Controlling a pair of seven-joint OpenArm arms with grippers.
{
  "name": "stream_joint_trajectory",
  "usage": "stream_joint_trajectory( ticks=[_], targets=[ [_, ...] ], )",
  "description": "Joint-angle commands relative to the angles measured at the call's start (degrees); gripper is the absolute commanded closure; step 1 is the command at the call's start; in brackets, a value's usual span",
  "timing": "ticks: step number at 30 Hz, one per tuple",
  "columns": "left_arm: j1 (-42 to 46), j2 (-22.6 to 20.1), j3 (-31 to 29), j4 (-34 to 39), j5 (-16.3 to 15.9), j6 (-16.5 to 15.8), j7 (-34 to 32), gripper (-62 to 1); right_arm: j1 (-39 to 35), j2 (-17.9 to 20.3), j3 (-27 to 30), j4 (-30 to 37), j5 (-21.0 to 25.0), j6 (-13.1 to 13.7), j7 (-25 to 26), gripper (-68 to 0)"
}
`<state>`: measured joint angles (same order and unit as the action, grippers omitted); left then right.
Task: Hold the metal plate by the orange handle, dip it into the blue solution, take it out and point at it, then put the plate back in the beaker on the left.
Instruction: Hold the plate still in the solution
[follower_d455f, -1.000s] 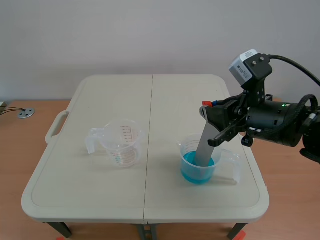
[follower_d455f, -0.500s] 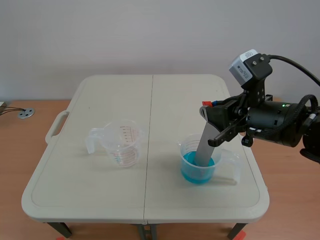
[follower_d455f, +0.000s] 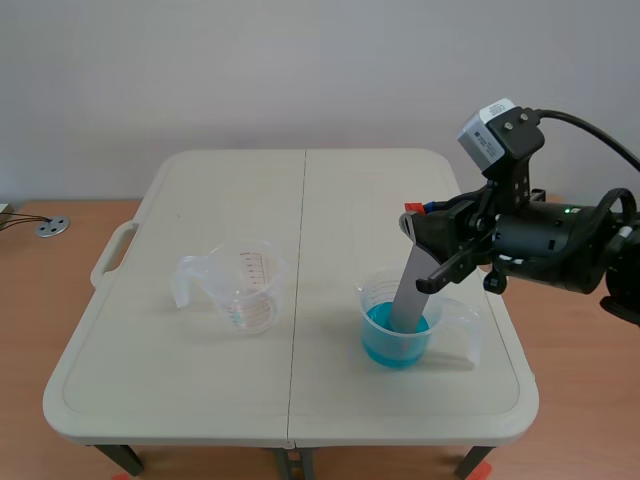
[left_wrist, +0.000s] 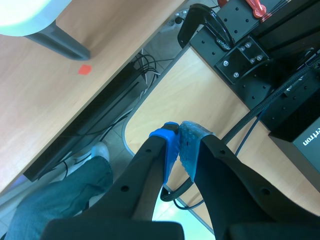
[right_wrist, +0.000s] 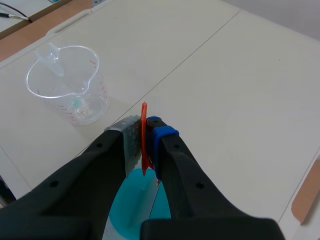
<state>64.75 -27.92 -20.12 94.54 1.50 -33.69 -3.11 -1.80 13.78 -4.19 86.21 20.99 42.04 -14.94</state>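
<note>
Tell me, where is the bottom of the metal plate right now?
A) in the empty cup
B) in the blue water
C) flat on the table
B: the metal plate, held by the right gripper, slants down into the blue solution.

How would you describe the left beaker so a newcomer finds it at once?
On the cream table, two clear measuring beakers stand either side of the middle seam. Unlike its neighbour, the left beaker holds neither a pool of blue solution nor the metal plate.
</note>
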Motion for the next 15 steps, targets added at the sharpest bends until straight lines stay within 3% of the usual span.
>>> stream_joint_trajectory(
  ticks=[1,15],
  targets=[
    [-0.2,0.3,0.2,0.7,-0.4,-0.3,-0.5,-3.1,0.0,0.0,0.0,2.0,0.5,0.7,-0.9,-1.1],
    [-0.2,0.4,0.2,0.7,-0.4,-0.4,-0.5,-3.1,0.0,0.0,0.6,11.3,7.7,0.7,-10.6,-1.1]
  ],
)
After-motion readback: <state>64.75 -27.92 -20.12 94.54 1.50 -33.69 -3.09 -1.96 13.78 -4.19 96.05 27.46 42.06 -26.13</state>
